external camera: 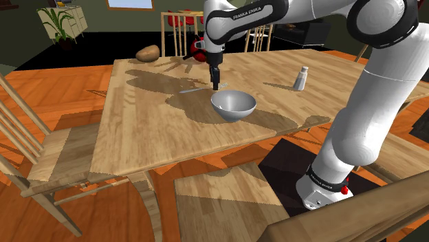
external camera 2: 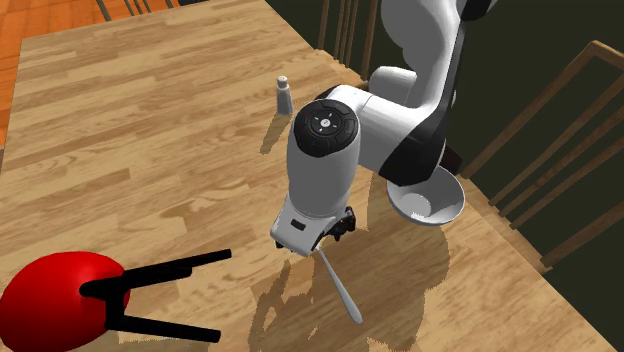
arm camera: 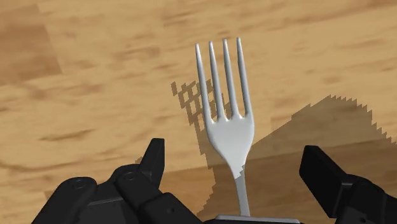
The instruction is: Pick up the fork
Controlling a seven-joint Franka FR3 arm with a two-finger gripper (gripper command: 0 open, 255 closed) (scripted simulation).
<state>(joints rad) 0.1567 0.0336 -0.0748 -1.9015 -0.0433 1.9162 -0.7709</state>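
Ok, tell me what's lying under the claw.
A grey fork lies on the wooden table beneath the open claw, its neck between the fingers, untouched. The tines show fully; the handle runs back under the claw's body, covered in the wrist view.

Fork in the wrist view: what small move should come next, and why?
Probably shut the tool on the fork: its fingers stand apart on either side of the neck, not touching it.
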